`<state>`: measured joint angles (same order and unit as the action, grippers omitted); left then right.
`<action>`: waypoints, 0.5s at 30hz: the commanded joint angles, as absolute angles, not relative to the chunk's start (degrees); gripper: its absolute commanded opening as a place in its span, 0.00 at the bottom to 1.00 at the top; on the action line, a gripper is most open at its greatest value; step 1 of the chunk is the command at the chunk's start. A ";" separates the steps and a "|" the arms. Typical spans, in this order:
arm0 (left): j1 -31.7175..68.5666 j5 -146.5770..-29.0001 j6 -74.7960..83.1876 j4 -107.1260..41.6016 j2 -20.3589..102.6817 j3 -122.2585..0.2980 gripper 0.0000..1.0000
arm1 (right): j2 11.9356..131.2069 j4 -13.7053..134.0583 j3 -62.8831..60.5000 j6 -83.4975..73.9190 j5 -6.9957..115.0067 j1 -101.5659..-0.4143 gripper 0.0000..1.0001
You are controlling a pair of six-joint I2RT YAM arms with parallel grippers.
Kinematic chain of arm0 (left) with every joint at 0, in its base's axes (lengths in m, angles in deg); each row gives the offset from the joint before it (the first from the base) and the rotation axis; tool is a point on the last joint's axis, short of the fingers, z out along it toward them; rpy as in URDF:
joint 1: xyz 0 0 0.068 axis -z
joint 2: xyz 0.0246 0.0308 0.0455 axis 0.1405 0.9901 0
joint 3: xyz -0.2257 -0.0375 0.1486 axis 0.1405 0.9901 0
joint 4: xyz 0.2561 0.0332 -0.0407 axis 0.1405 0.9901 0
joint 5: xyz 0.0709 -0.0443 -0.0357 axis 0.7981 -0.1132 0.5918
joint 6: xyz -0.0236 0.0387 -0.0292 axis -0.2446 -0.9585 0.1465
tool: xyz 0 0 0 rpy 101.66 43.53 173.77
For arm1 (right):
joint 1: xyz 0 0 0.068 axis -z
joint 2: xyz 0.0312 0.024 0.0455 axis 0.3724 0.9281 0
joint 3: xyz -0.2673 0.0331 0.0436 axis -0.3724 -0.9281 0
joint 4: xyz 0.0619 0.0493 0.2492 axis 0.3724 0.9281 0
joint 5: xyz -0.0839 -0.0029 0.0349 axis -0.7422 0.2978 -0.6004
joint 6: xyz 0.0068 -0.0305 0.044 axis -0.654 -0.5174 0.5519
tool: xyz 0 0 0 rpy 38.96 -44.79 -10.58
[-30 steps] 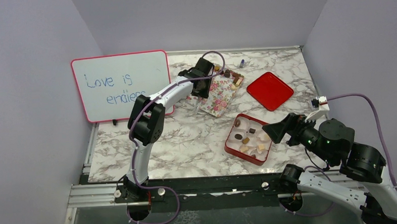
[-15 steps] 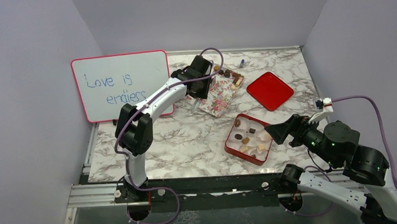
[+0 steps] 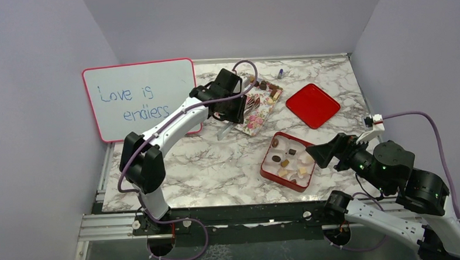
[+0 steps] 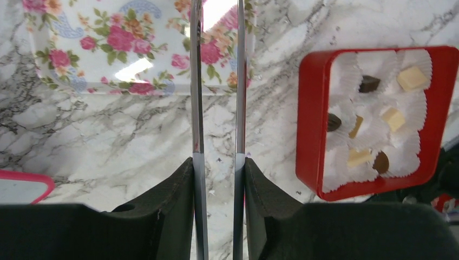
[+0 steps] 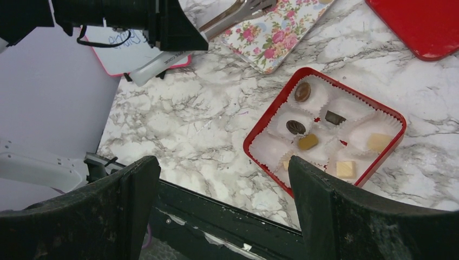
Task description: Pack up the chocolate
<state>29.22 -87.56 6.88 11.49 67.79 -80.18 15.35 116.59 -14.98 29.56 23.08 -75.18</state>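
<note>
From above, the left gripper [image 3: 240, 108] is clamping a pair of metal tongs [image 3: 251, 102], and the blades are reaching ahead of its fingers over the floral tray [image 3: 252, 122]. Loose chocolate [image 3: 268, 88] is lying at the tray's far end, ahead and to the right of those fingers. The right gripper [image 3: 319, 150] is hanging with its fingers spread and holding nothing, and the red box [image 3: 264, 170] is sitting just ahead of them. A flat red lid [image 3: 312, 105] is lying well beyond the box, with a small blue-capped object [image 3: 280, 74] farther off. A whiteboard [image 3: 138, 99] is leaning behind the left arm. In the left wrist view, the left gripper [image 4: 218, 162] is pressing its black fingers [image 4: 181, 189] against the tongs [image 4: 196, 97]. The two blades are running parallel with a narrow gap (their tips are cut off at the top edge). The floral tray [image 4: 108, 54] is lying ahead, and the red box [image 4: 306, 119] is lying to the right of the fingers. Its white paper cups are holding seven pieces of chocolate [image 4: 393, 119], dark, tan and cream. In the right wrist view, the right gripper [image 5: 224, 168] is showing its fingers [image 5: 325, 206] wide apart, and the red box [image 5: 260, 127] is lying ahead and to the right on the marble table [image 5: 189, 108]. Chocolate [image 5: 295, 127] is resting in its cups, while the floral tray [image 5: 281, 38] and the red lid [image 5: 422, 27] are lying farther ahead.
</note>
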 commanded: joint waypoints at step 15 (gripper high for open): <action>43.27 -100.07 4.95 13.42 47.24 -63.66 0.17 | 14.18 116.72 -14.30 30.30 20.46 -75.63 0.95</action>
